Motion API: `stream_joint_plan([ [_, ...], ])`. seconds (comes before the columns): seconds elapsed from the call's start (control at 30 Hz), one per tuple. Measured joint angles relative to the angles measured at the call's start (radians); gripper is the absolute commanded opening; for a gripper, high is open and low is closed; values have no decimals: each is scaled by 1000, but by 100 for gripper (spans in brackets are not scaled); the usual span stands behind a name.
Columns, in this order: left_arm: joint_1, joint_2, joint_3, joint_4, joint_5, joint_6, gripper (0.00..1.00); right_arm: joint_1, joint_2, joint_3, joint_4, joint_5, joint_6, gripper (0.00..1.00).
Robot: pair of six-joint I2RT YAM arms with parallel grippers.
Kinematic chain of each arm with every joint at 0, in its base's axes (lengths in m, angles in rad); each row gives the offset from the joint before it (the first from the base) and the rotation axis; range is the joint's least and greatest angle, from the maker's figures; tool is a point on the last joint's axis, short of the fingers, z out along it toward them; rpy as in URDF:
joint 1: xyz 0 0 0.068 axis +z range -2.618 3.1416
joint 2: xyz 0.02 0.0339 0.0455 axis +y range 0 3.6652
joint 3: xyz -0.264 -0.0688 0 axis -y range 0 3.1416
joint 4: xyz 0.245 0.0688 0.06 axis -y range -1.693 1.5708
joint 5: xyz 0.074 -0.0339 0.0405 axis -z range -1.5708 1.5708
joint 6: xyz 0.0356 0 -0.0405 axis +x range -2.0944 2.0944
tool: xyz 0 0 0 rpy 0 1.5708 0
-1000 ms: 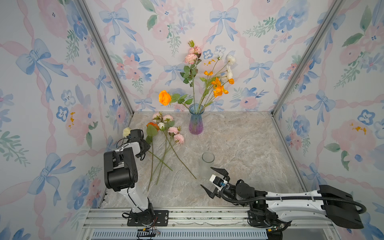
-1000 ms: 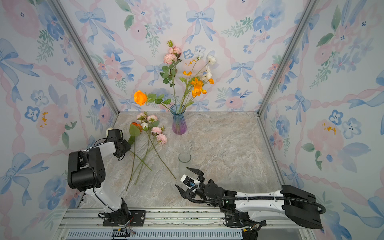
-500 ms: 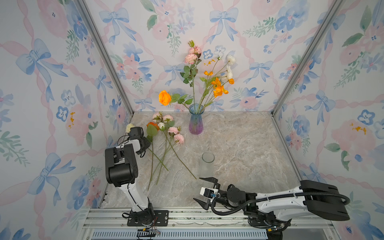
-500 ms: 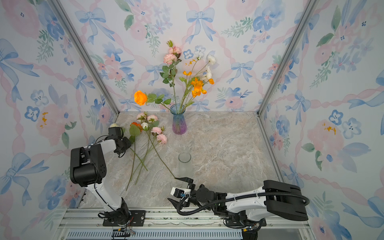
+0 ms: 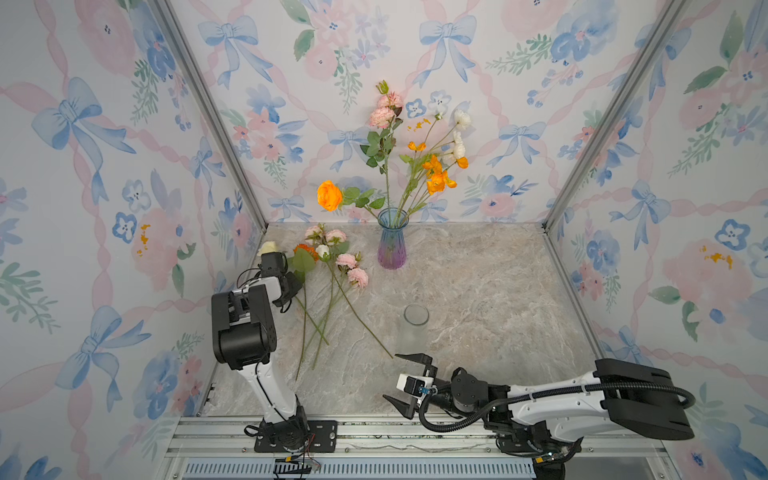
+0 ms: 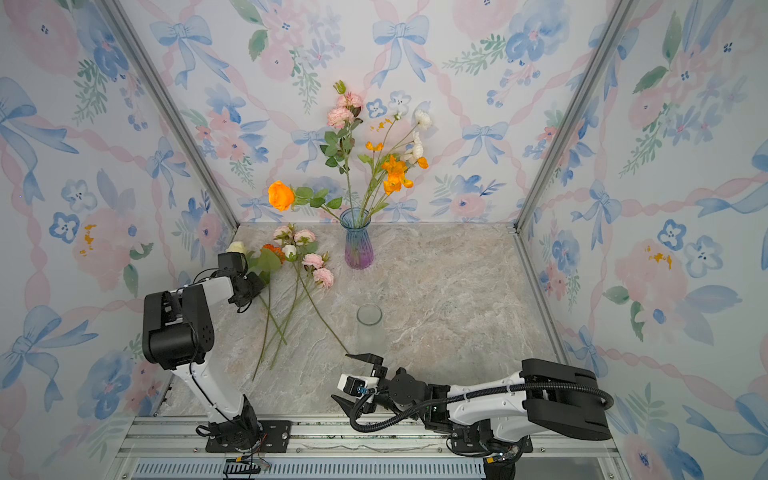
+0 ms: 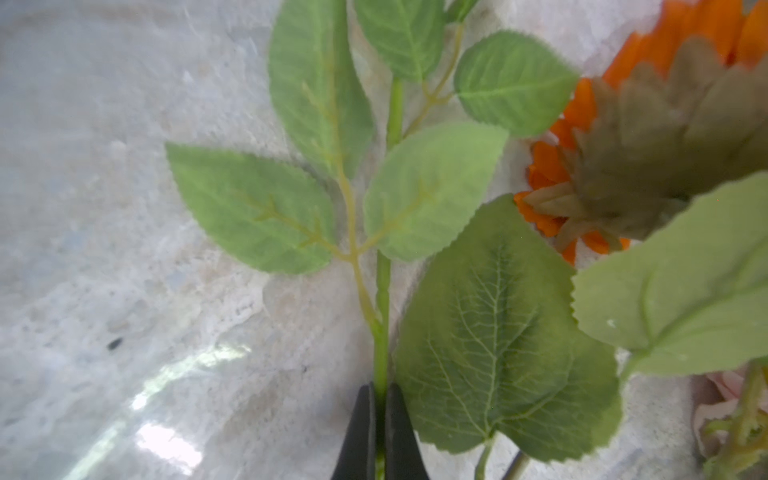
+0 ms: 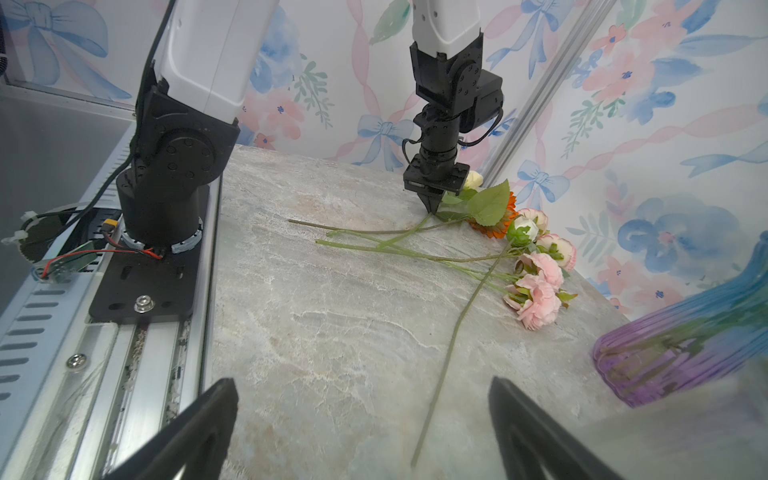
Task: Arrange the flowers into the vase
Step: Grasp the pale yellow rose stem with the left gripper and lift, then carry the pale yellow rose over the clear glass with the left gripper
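Two grippers: your left gripper (image 7: 380,432) is clamped tight, while your right gripper (image 5: 390,376) stands wide.
Left grip: your jaws are pinched together on a thin green stem (image 7: 382,316), with the tips down at the tabletop (image 5: 478,291) near the left wall.
Held stem: it carries pale saw-edged leaves (image 7: 257,212) beyond the jaws; you cannot tell from the wrist view which bloom tops it.
Right grip: your two fingers (image 8: 220,395) are spread far apart with nothing between them, low over the front of the table.
Loose flowers (image 5: 328,291): they lie in a crossed bunch on the left half of the table, heads toward the back wall.
Heads in the bunch: a cream bloom (image 5: 268,248) sits just behind your left gripper, an orange sunflower (image 5: 305,250) lies beside it, and pink carnations (image 5: 353,270) lie on the right side.
Long stem (image 8: 457,328): it runs slantwise from the carnations and ends near your right gripper.
Vase (image 5: 390,245): blue fading to purple, it stands upright at the back middle, just right of the bunch.
In the vase: an orange rose (image 5: 329,195) leans left, tall pink blooms (image 5: 384,112) rise in the middle, and orange poppies (image 5: 436,174) and white blooms (image 5: 459,137) spread right.
Glass jar (image 5: 415,322): clear and upright, it stands between the vase and your right gripper.
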Motion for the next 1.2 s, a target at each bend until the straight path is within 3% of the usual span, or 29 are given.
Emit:
stream_joint_plan([
  [0.2,-1,-14,-15,3,7,0,0,0,2,6,1,0,0,97],
  [0.33,-1,-100,-89,-18,7,1,0,-3,5,6,4,0,1,97],
  [0.8,-27,-787,-261,-52,-107,56,0,-60,-167,-55,14,-18,34,97],
  [0.87,-84,-895,-264,-53,-134,68,0,-66,-220,-69,7,-11,34,97],
  [1.03,-336,-1149,-264,1,-192,116,0,-106,-359,-109,-2,10,37,97],
  [1.2,-527,-1273,-264,159,-192,159,0,-157,-426,-132,-21,21,55,97],
])
